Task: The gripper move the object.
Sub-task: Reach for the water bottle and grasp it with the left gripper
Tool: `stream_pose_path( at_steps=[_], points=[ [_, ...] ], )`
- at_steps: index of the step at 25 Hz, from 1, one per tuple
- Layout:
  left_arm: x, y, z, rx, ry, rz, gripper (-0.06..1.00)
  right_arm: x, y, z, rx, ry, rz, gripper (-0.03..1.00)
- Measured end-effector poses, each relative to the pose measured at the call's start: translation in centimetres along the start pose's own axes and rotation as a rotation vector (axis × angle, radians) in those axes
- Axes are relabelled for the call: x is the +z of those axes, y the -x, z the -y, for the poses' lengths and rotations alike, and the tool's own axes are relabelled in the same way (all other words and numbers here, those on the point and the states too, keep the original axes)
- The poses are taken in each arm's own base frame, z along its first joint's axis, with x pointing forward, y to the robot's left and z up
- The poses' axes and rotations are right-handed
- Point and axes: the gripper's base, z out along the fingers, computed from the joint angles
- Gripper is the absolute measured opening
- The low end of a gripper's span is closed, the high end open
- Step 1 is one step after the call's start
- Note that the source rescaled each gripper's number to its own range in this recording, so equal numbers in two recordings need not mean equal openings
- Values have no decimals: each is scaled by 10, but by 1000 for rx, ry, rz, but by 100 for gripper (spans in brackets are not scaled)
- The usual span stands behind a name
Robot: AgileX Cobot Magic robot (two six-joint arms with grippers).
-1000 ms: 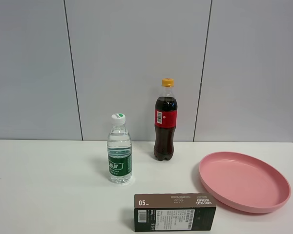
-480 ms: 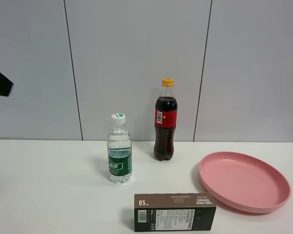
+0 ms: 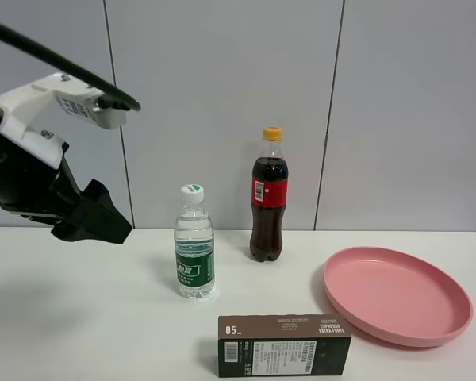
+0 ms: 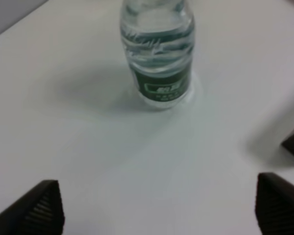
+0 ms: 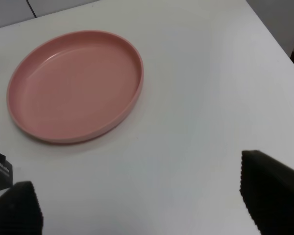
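Straight ahead of the left hand, whose fingers gape wide and empty, the water bottle stands upright on the bench, near but apart.

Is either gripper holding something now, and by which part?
Nothing is held. The left gripper is open, short of the small clear plastic water bottle with a green label; the right gripper is open and empty too.

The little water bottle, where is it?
In the high view the water bottle stands left of the middle, beside the cola bottle and behind the brown box.
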Motion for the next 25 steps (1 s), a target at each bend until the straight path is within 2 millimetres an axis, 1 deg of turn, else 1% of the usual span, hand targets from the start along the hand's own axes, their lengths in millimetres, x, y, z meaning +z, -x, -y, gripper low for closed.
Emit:
stream_pose_path(
  at_steps=[4, 7, 9, 11, 16, 20, 22, 25],
  points=[
    [4, 0, -6, -81, 64, 13, 68, 0, 0, 0, 0, 0, 0, 100],
    [3, 5, -9, -173, 96, 81, 70, 0, 0, 0, 0, 0, 0, 100],
    [5, 2, -8, -209, 93, 118, 71, 0, 0, 0, 0, 0, 0, 100],
    [8, -2, -5, -245, 68, 154, 71, 0, 0, 0, 0, 0, 0, 100],
    [20, -5, 2, -207, -11, 224, 71, 0, 0, 0, 0, 0, 0, 100],
    [36, -10, 8, -183, -165, 308, 71, 0, 0, 0, 0, 0, 0, 100],
    [46, -14, 8, -183, -235, 320, 71, 0, 0, 0, 1, 1, 0, 100],
    [57, -21, 6, -198, -276, 310, 71, 0, 0, 0, 1, 1, 0, 100]
  ],
)
